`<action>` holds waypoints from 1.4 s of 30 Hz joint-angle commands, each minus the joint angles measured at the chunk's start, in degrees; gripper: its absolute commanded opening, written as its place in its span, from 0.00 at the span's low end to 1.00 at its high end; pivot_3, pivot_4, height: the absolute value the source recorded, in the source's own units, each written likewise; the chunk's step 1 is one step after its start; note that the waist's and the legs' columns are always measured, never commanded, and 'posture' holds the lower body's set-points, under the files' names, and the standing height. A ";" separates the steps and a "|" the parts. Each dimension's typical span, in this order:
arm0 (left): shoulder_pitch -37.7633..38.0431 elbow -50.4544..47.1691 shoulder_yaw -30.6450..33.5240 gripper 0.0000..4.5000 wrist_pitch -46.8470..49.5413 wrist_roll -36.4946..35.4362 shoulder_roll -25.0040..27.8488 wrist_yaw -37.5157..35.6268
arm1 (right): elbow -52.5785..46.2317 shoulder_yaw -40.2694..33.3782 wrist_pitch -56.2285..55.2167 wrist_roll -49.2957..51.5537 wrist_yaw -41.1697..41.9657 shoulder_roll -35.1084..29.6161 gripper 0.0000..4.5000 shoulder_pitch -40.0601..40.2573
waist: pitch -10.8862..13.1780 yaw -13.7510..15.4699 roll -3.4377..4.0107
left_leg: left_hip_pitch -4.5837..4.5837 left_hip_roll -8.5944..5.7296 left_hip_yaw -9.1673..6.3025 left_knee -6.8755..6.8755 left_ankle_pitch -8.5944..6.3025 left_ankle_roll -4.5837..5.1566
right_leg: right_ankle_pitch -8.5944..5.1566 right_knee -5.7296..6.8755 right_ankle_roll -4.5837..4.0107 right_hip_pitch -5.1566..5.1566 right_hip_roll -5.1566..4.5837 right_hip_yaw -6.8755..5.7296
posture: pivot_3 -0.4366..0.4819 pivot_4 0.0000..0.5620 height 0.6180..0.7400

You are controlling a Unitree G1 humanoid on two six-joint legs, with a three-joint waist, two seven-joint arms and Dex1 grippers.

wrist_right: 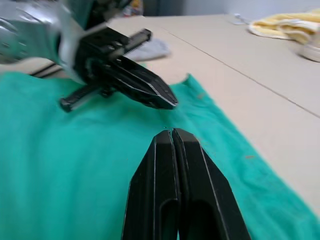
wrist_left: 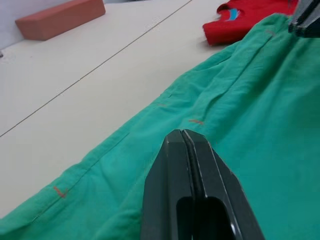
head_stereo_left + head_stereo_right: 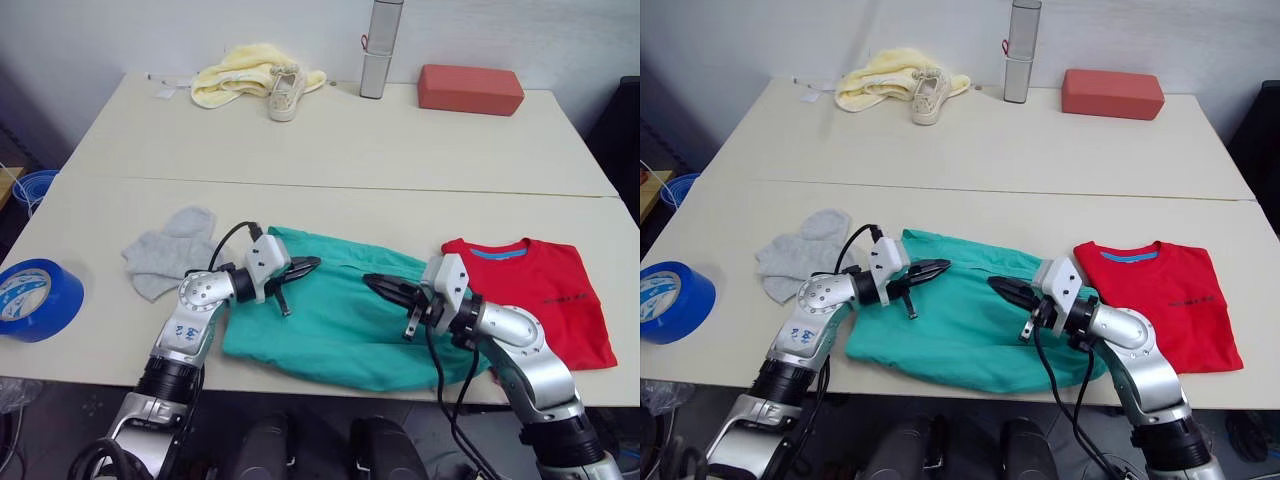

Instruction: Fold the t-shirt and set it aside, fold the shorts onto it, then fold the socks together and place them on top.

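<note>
The teal-green shorts [image 3: 340, 320] lie spread near the table's front edge. Folded flat, the red t-shirt [image 3: 545, 295] rests to their right, its left edge touching the shorts. Left of the shorts sit the light grey socks [image 3: 170, 250], bunched together. My left gripper [image 3: 310, 265] hovers over the left part of the shorts, shut and holding nothing. Facing it over the right part of the shorts, my right gripper [image 3: 372, 283] is shut and empty too. The two sets of fingertips [image 1: 165, 100] point at each other a short way apart.
A blue tape roll [image 3: 35, 298] stands at the front left edge. At the back of the table are a pale yellow cloth [image 3: 240, 75] with a white shoe [image 3: 286, 93], a silver bottle [image 3: 380, 50] and a red-brown block [image 3: 470, 89].
</note>
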 commanded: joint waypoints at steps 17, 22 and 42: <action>2.55 -6.94 1.03 0.00 -4.87 -9.51 -1.29 -11.25 | -22.67 -33.70 30.52 55.80 -11.41 -9.91 0.57 26.61 | -0.02 0.15 0.14 | -0.03 0.07 -0.21 -0.09 -0.06 0.04 | 0.00 -0.31 0.00 0.17 -0.04 -0.09 | 0.48 0.27 1.00; 2.13 -7.19 -1.92 0.00 -4.59 -9.75 -0.83 -16.72 | -26.04 -41.71 37.80 78.74 -25.36 -16.32 0.95 44.94 | -0.06 0.19 0.16 | -0.03 0.08 -0.19 -0.15 -0.22 0.34 | 0.00 -0.47 0.00 0.23 -0.03 -0.07 | 0.48 0.27 1.00; 0.66 2.35 -3.99 0.00 -5.83 -6.38 -1.74 -18.91 | -30.27 -25.04 24.19 94.78 -60.19 -10.45 0.99 50.46 | -0.10 0.23 0.16 | -0.08 0.12 -0.12 -0.53 -0.09 0.37 | 0.10 -0.89 0.20 0.10 0.02 0.01 | 0.48 0.27 1.00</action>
